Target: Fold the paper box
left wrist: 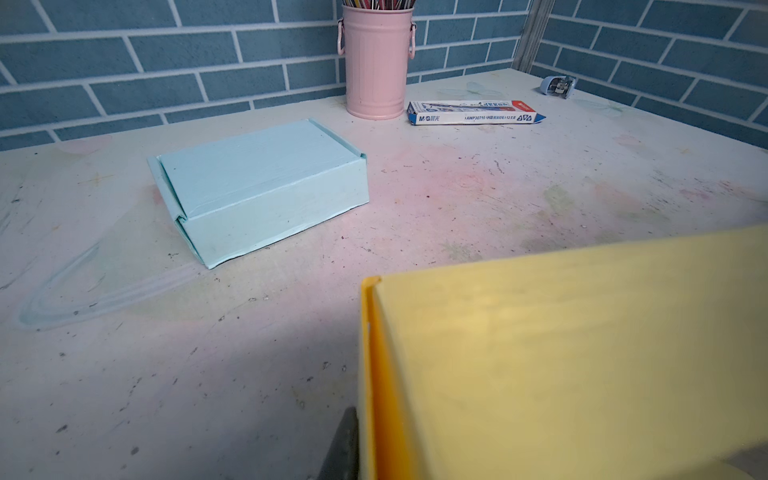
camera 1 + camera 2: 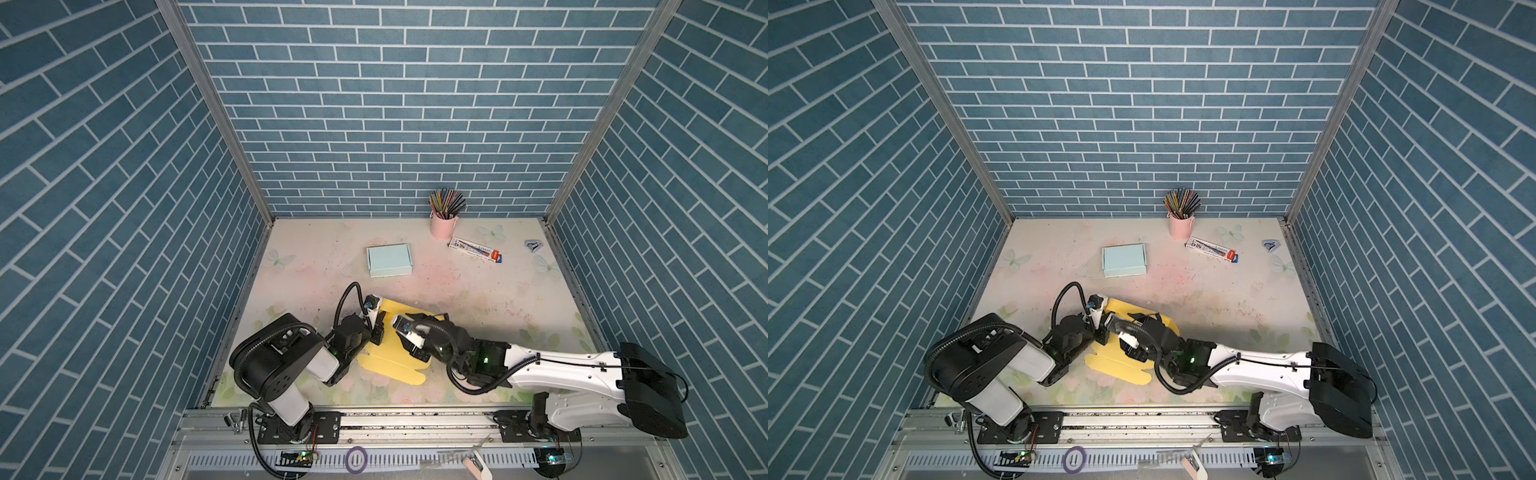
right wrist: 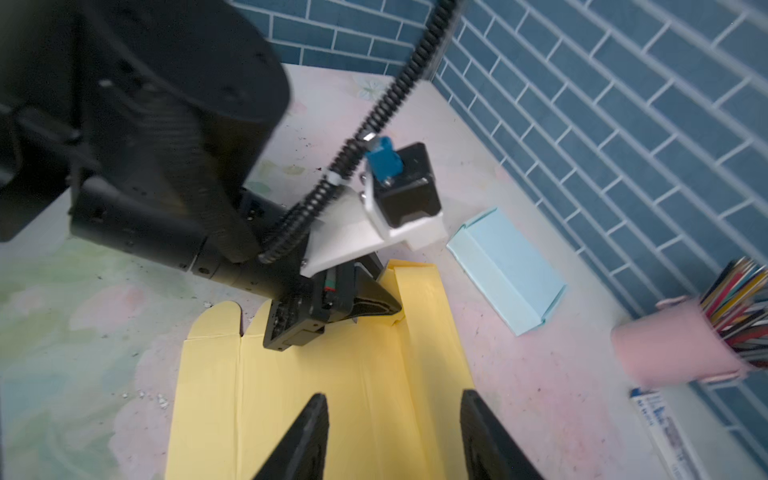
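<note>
Floral table [image 2: 478, 299]: one yellow paper box [image 2: 392, 357], one folded blue box [image 2: 389, 260]

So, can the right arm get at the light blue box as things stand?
Probably yes: the right gripper is open over the yellow sheet, holding nothing, and bare table lies between it and the light blue box. The left gripper grips a corner of the yellow box.
</note>
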Available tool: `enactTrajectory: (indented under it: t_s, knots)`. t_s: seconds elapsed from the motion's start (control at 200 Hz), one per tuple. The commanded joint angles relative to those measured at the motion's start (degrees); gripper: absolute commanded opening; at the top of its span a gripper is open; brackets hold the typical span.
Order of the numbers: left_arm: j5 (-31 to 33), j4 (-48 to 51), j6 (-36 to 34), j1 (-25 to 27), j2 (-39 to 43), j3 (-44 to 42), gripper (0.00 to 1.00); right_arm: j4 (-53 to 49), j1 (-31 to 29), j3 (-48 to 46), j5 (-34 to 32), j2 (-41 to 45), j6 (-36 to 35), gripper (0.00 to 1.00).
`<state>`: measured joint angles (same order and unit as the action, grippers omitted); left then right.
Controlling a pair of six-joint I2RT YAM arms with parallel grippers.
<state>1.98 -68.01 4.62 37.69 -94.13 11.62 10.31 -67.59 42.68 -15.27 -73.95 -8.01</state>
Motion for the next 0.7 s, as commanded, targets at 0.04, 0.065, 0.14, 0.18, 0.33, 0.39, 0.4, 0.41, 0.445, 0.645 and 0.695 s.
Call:
enactTrajectory:
  t_s: [0.04, 0.065, 0.14, 0.18, 0.33, 0.39, 0.4, 0.41, 0.445, 0.645, 0.695]
  knots:
    - [0.49, -1.38, -0.91, 1.21, -0.17, 0.34, 0.17, -9.93, 12.13, 5.85, 18.49, -1.36, 18.14, 0.53]
    - [0.43, -1.11, -0.91, 1.4, -0.18, 0.47, 0.17, -10.44, 13.22, 6.93, 19.91, -2.25, 18.93, 0.54]
    - [0.39, -0.27, -1.27, 2.06, -0.15, 0.87, 0.17, -11.99, 15.47, 10.13, 26.19, -5.37, 20.53, 0.54]
    - [0.38, 0.06, -1.46, 2.5, -0.34, 1.19, 0.17, -12.87, 16.75, 11.98, 29.04, -7.28, 21.57, 0.54]
    - [0.24, 0.92, -1.46, 3.24, -0.46, 1.99, 0.17, -15.75, 20.06, 16.69, 36.78, -13.82, 24.08, 0.53]
    - [0.22, 1.27, -1.46, 3.32, -0.27, 2.19, 0.17, -16.77, 20.68, 17.62, 38.2, -15.93, 24.27, 0.53]
    - [0.22, 1.29, -1.46, 3.3, -0.22, 2.23, 0.17, -16.8, 20.73, 17.69, 38.51, -16.3, 24.27, 0.53]
    - [0.22, 1.39, -1.46, 3.34, -0.12, 2.26, 0.17, -16.87, 20.81, 17.7, 38.81, -16.62, 24.34, 0.53]
    - [0.2, 1.71, -1.46, 3.35, 0.02, 2.26, 0.17, -16.7, 21.07, 17.72, 39.83, -17.53, 24.51, 0.53]
    - [0.38, 2.68, -1.53, 3.73, -0.32, 2.89, 0.17, -15.1, 21.45, 16.76, 42.27, -20.13, 25.31, 0.49]
    - [0.27, 2.66, -1.46, 3.79, -0.74, 3.06, 0.18, -13.86, 21.53, 16.15, 42.86, -20.92, 25.99, 0.47]
